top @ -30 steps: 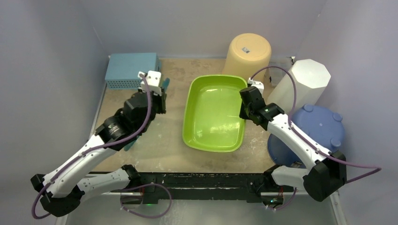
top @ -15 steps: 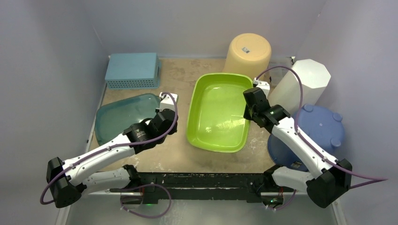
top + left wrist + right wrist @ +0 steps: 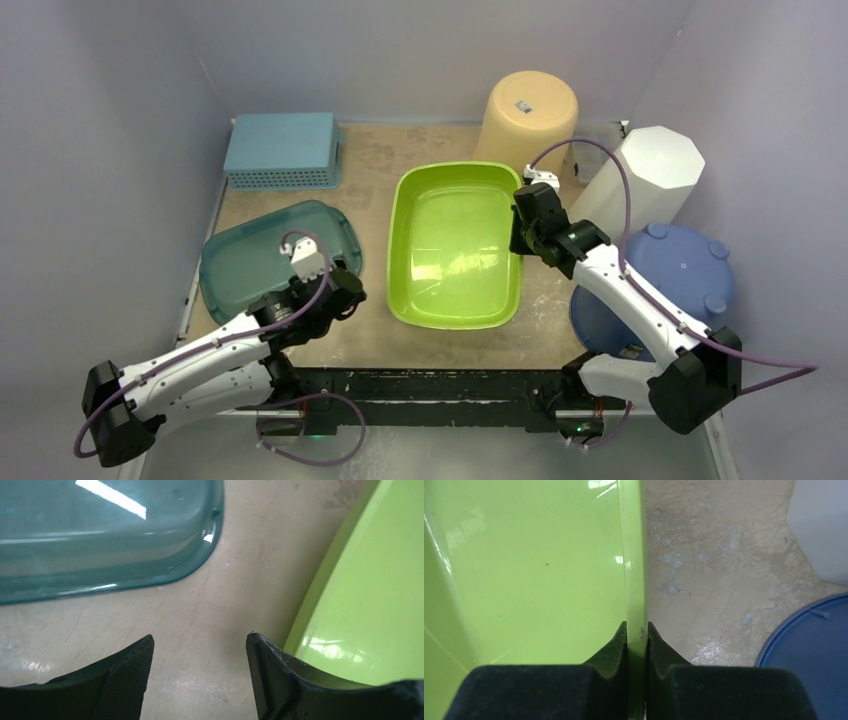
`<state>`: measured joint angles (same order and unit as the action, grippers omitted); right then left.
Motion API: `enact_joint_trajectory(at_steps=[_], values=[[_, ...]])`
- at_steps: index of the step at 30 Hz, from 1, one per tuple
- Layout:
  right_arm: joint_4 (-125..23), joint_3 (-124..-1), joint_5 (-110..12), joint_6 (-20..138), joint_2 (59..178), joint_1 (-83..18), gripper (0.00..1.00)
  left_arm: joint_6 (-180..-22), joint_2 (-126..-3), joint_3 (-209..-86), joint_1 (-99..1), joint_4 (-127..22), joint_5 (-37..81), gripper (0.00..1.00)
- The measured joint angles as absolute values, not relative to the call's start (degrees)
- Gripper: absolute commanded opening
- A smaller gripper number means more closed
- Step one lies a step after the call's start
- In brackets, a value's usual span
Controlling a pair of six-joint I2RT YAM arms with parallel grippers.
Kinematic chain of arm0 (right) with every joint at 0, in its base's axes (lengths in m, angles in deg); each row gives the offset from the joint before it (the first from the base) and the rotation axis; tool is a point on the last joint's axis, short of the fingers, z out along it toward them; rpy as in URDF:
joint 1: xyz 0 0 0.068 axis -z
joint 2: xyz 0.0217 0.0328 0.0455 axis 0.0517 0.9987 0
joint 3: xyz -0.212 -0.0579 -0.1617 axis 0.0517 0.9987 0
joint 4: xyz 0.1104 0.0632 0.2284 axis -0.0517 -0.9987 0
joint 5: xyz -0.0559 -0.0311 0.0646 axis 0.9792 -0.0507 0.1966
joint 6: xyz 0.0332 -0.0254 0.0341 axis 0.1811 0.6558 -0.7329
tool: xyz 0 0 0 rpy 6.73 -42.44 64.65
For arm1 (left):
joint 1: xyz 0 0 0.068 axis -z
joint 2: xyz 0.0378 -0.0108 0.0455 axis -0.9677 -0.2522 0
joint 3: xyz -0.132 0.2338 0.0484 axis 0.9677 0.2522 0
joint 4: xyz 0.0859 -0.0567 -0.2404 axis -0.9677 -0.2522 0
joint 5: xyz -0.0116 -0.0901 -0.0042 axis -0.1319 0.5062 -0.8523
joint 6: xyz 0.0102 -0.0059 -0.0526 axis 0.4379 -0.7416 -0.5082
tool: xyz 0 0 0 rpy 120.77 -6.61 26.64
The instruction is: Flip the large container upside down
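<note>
One counter: the counter (image 3: 370,150) carries the green tub (image 3: 455,318) in its middle.
Two arms: the left arm (image 3: 200,350) has pulled back to the near left of the green tub. The right arm (image 3: 630,290) reaches in to the tub's right rim.
Green tub: I think this is the large container to turn. It sits flat with its open side up, so it is not flipped yet.
Teal tray: the teal tray (image 3: 260,255) lies flat just left of the green tub and does not touch it. A second ago the left arm held it up on its edge. Now it is down and let go. It looks bottom up, but I am not sure.
What that means: the left arm seems done with the tray, so it is free to help with the green tub.
Right jaws: clenched on the green tub's right rim, with one side inside the wall and one outside, same as a second ago.
Left jaws: released and holding nothing. They hang low over bare counter, between the teal tray and the green tub's left rim. They are close to that rim but not on it.
</note>
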<state>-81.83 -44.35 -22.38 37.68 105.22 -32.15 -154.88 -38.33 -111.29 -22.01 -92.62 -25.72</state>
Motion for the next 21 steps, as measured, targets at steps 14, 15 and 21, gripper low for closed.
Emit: enact_joint_trajectory(at_steps=[14,15,21], values=[[-77.52,-41.98,-29.97,42.25,119.84,-32.15,0.13,-176.37,-29.82,-111.77,-22.01,-112.14,-32.96,0.73],[-78.00,-41.42,-29.49,42.05,120.28,-32.15,0.21,-177.22,-29.82,-111.99,-22.01,-113.45,-33.13,0.73],[-80.71,-41.88,-27.28,40.89,118.81,-32.15,0.63,-182.14,-28.64,-112.84,-22.01,-119.53,-34.31,0.76]])
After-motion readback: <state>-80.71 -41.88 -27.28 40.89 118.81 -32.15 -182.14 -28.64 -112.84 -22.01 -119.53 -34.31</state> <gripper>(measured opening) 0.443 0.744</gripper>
